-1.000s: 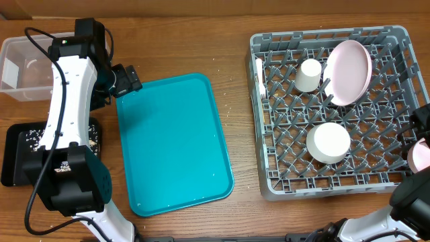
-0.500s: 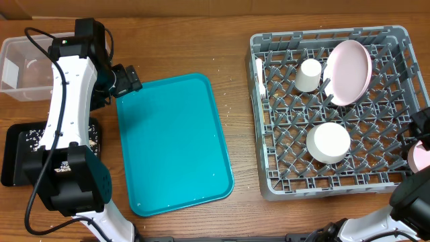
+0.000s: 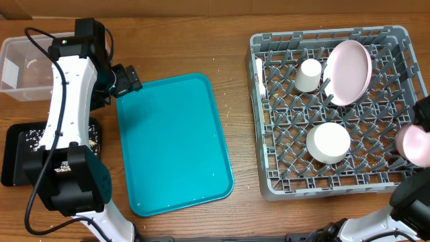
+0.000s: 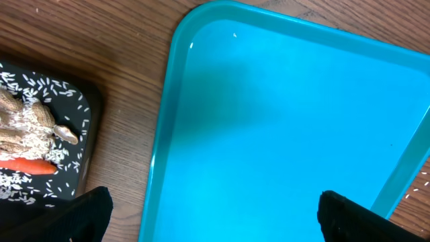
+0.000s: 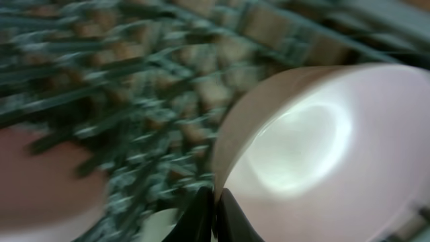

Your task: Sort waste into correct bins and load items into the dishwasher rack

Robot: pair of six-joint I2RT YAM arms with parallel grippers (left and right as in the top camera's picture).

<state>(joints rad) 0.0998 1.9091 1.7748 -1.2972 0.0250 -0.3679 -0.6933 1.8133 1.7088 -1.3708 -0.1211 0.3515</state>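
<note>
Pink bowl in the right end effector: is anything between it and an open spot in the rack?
Nothing visible blocks it. The pink bowl hangs at the dishwasher rack's right wall; the pegs beside it are bare. The white bowl, cup and plate sit farther left.

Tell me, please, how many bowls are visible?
2: a small white bowl in the grey-blue plastic rack, and a pinkish bowl at its right edge, in the right gripper.

The wooden table (image 3: 235,54) carries 4 things: clear tub (image 3: 17,50), black tray (image 3: 8,161), teal tray (image 3: 175,134) and dishwasher rack (image 3: 329,190)
</note>
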